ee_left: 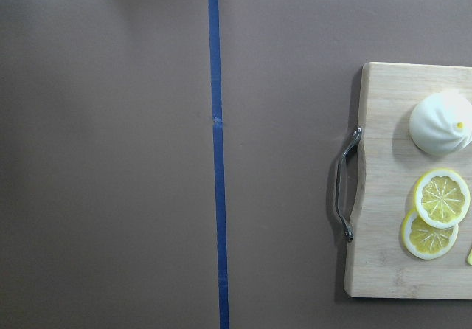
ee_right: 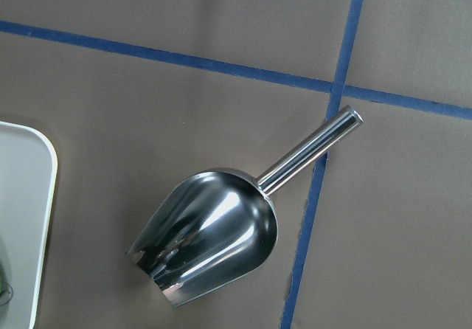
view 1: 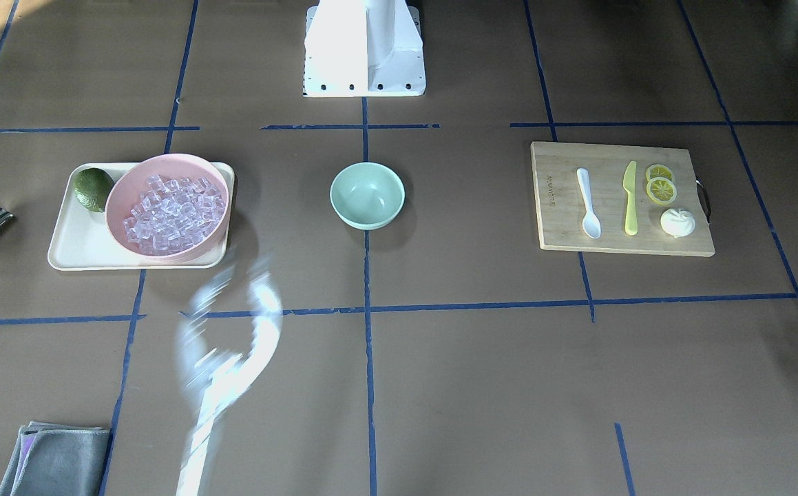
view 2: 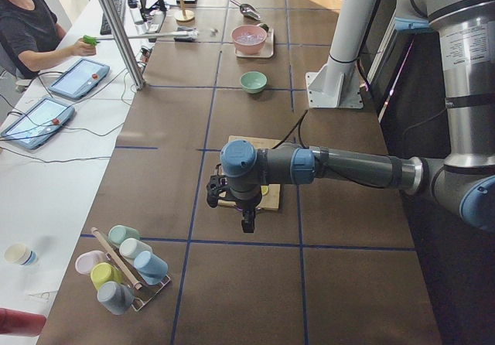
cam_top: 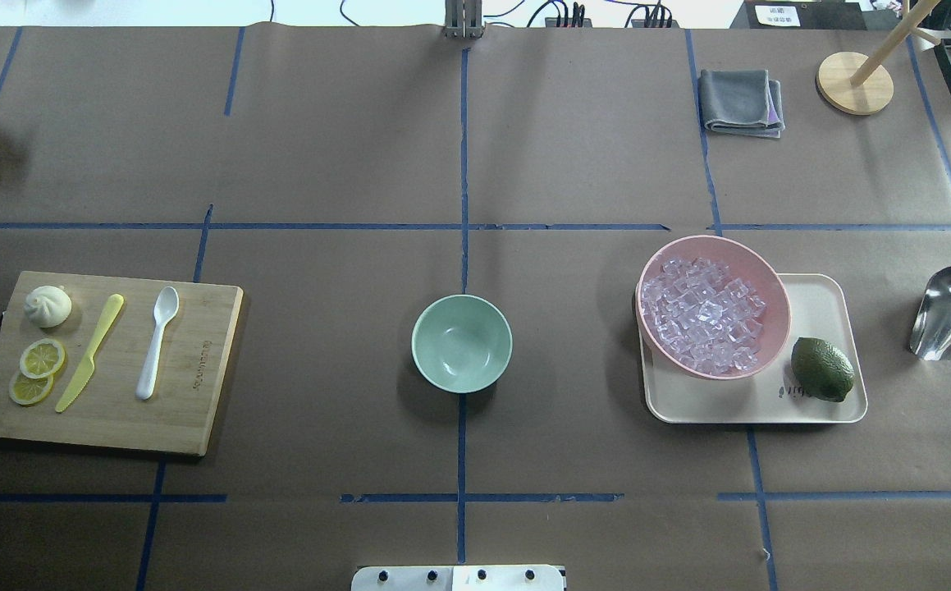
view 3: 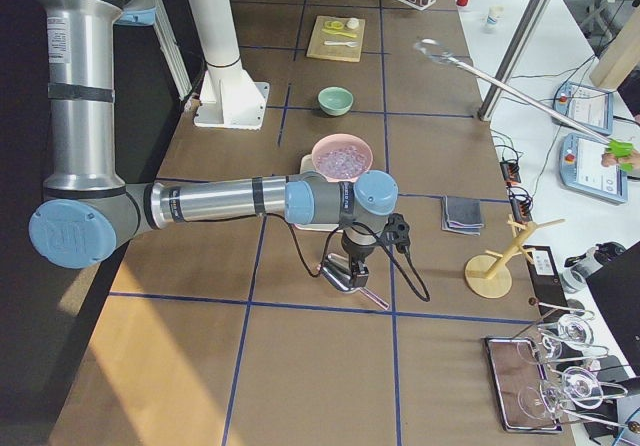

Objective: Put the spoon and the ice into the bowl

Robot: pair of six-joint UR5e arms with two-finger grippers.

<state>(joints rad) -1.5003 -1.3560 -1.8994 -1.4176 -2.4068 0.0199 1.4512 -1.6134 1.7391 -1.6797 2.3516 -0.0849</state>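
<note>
The white spoon (cam_top: 157,341) lies on the wooden cutting board (cam_top: 196,369) at the table's left, scoop pointing away from the robot. The mint-green bowl (cam_top: 461,343) stands empty at the table's middle. Many clear ice cubes (cam_top: 701,316) fill the pink bowl (view 1: 118,189) on the cream tray (cam_top: 820,295) at the right. My left gripper (view 2: 247,225) hangs above the board's handle end, and I cannot tell whether it is open or shut. My right gripper (view 3: 345,262) hangs over the steel scoop (ee_right: 214,233) right of the tray, and I cannot tell its state either.
A yellow-green knife (cam_top: 89,353), lemon slices (cam_top: 42,358) and a white bun (cam_top: 48,305) share the board. A lime (cam_top: 822,369) lies on the tray. A grey cloth (cam_top: 739,100) and a wooden stand (cam_top: 852,82) are at the far right. A blurred pole (view 1: 226,358) reaches over the table.
</note>
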